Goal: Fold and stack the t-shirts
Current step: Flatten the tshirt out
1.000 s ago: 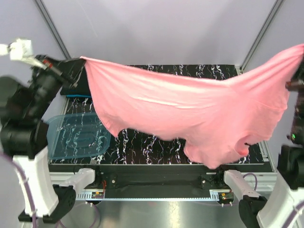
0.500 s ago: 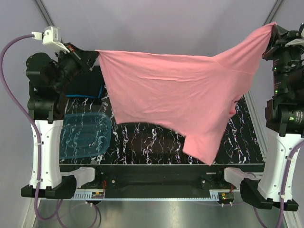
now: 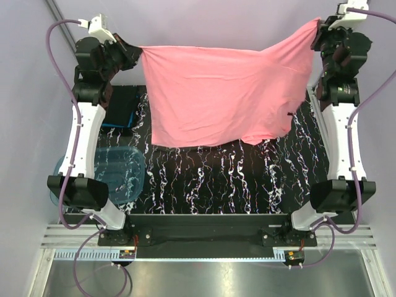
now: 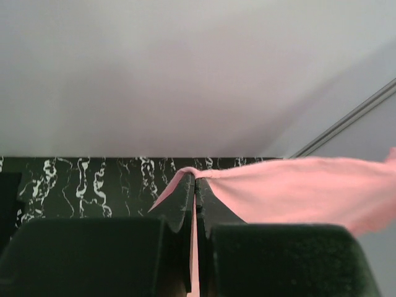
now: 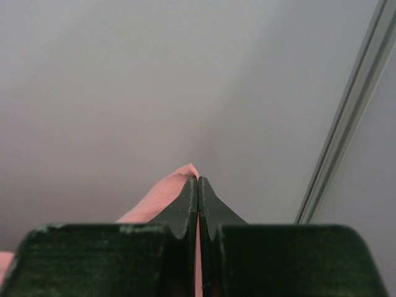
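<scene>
Far left, translucent blue tub sits on the near-left of the worktop, and behind it lies a dark folded pile with a teal-blue edge, likely the other tees, beside the left arm; left claw is high over the far-left of the worktop, closed tight on a top corner of the pink tee, and the wrist view shows a nub of pink cloth pinched between the two fingertips with fabric running off to the right; the tee hangs spread like a curtain between both arms, top edge sagging slightly in the middle, lower hem wavy and dangling over the far half of the worktop, cannot tell if it touches the surface; right claw is about as high on the far right, clamped on the opposite top corner, wrist view shows jaws together with a tip of pink poking out. Step in hand reads as spreading the tee for lay-out, no fold made on it yet. Next move probably calls for both arms to lower together and draw toward the near edge so the hem lands first and the cloth lies flat, tension kept even; risk is a corner slipping or the loose hem bunching under
</scene>
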